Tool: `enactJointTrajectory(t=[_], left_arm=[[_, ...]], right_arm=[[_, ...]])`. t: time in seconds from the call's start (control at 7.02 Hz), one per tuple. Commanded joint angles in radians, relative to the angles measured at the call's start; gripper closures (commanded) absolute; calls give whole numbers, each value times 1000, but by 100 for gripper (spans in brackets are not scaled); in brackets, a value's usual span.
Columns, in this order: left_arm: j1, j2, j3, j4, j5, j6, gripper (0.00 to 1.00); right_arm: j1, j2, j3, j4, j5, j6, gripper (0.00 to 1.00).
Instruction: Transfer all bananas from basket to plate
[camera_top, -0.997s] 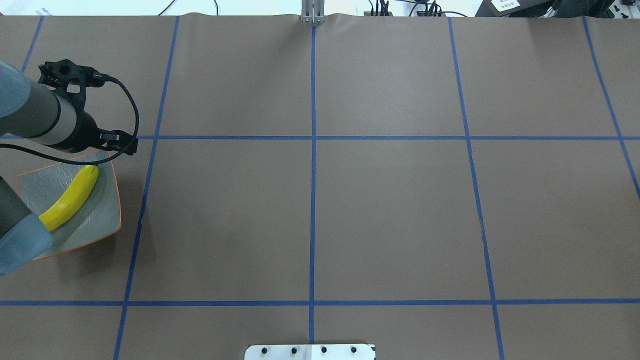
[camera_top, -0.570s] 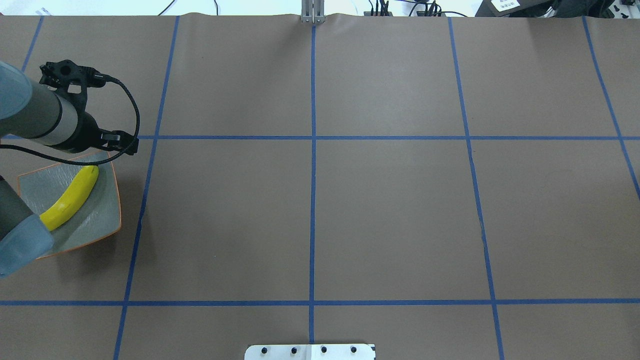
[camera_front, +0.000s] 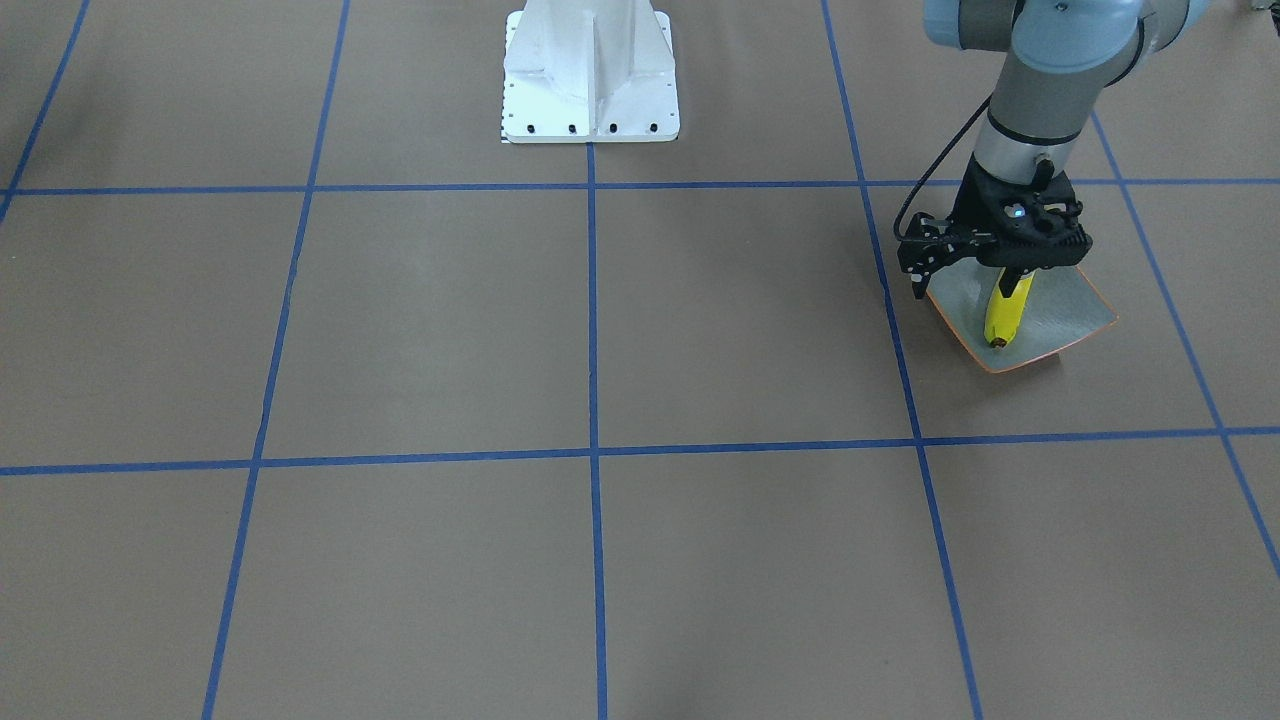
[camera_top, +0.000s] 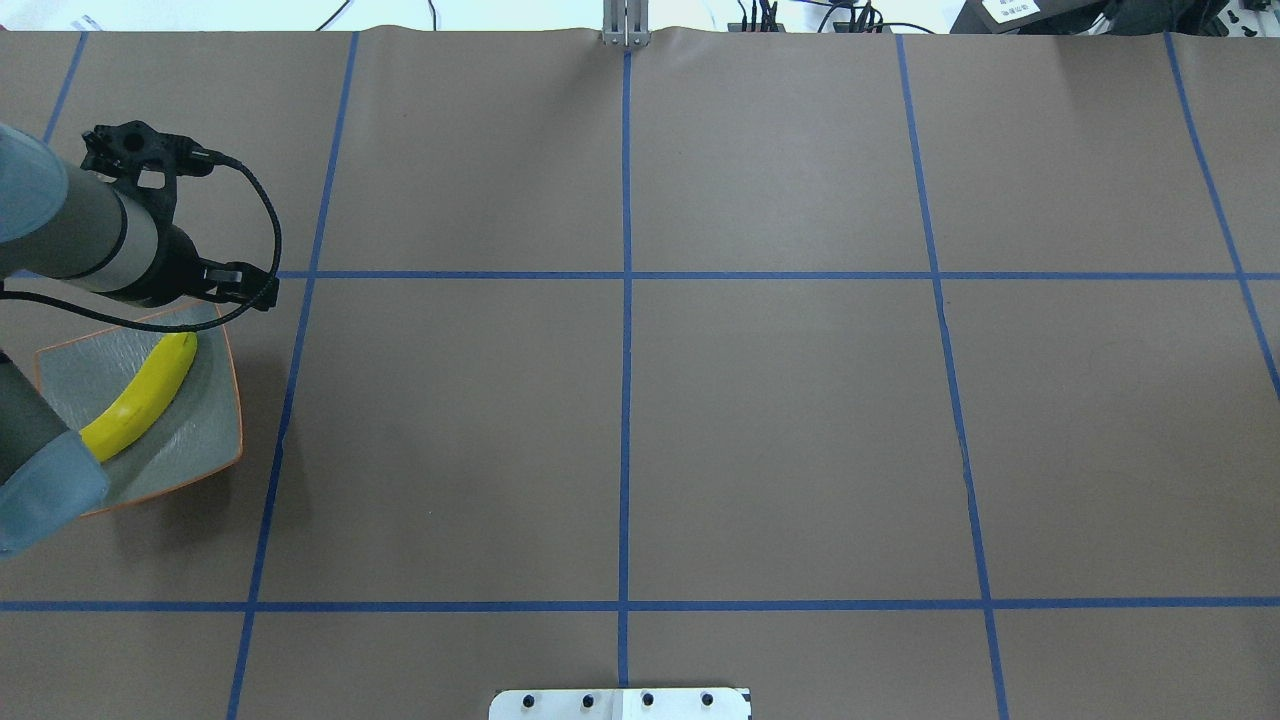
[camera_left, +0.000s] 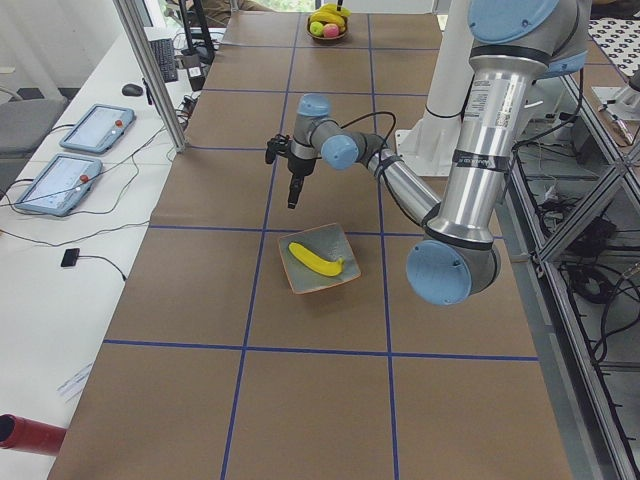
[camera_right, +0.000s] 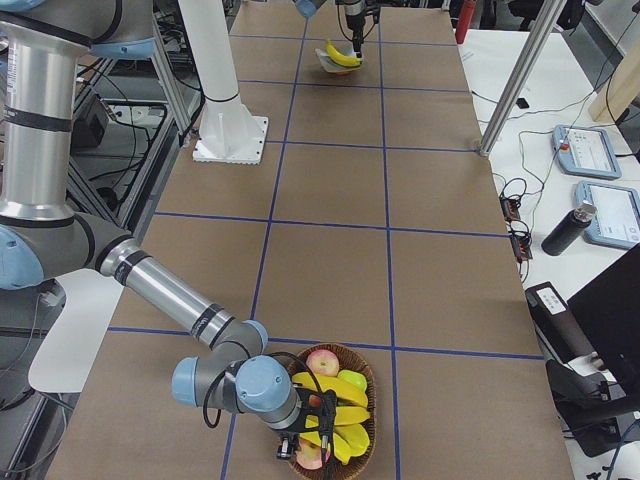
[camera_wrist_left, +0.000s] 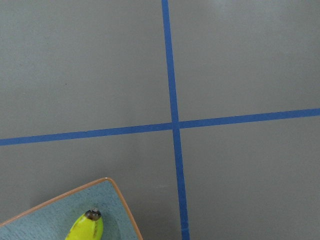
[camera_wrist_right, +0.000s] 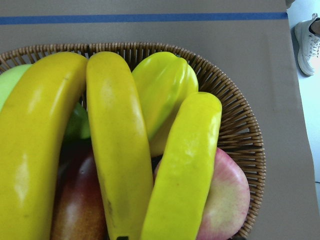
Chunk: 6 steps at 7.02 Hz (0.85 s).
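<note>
- Grey-blue plate (camera_top: 200, 440) at the overhead view's left edge, thin orange rim all round.
- One banana (camera_top: 140, 400) on it: bright yellow, dark stem tip.
- The table (camera_top: 780, 430) is flat brown, gridded with blue tape lines.
- Brown woven basket (camera_wrist_right: 240, 135): three glossy yellow bananas (camera_wrist_right: 120, 150), a pink-and-cream apple (camera_wrist_right: 225, 200).

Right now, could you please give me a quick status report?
Left gripper above plate, right gripper low at basket; jaws unclear. One banana plated, three bananas in basket. Other fruit crowds them.
</note>
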Motion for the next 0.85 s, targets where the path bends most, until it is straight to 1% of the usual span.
enactJointTrajectory(t=[0.0, 0.14, 0.28, 0.43, 0.57, 0.71], left_arm=[[0, 0, -2, 0, 9, 2, 0], [0, -1, -2, 0, 9, 2, 0], [2, -2, -2, 0, 11, 0, 0], [2, -6, -2, 0, 11, 0, 0], [2, -6, -2, 0, 11, 2, 0], [2, -6, -2, 0, 9, 2, 0]], right_arm=[[-13, -1, -3, 2, 3, 4, 30], [-16, -1, -5, 1, 2, 4, 30], [-19, -1, -5, 1, 0, 4, 32], [-21, -1, -5, 1, 0, 4, 49], [-21, -1, -5, 2, -6, 2, 86], [-21, -1, -2, 5, -6, -4, 100]])
